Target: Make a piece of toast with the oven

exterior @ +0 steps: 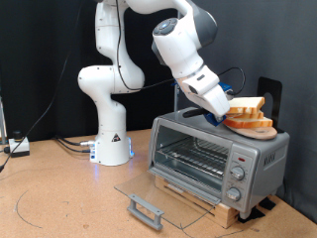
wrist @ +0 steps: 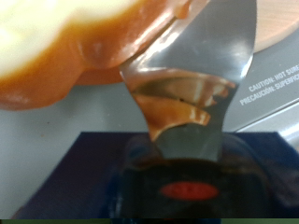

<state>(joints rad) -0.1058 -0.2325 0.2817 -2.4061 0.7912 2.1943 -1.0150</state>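
I read the piece of toast (exterior: 246,105) as the top slice of a small stack on a round wooden board (exterior: 251,127), which sits on the roof of the oven (exterior: 218,154). My gripper (exterior: 226,112) is right at that stack, on the side toward the exterior view's left, and level with the upper slices. In the wrist view the crust of a slice (wrist: 75,51) fills the frame right against the metal blade of a spatula held in my gripper, with the oven's grey top and a caution label beyond it. The jaws are closed on the spatula's handle, not on bread.

Below the gripper, the oven's glass door (exterior: 163,198) lies dropped open onto the surface (exterior: 59,198), and the wire rack (exterior: 193,154) inside looks bare, so no slice appears to be loaded yet.

My judgement for doing this step well: take only the top slice, work the spatula under it lightly since soft bread crushes, and keep it level so the stack beneath is not dragged off the board.
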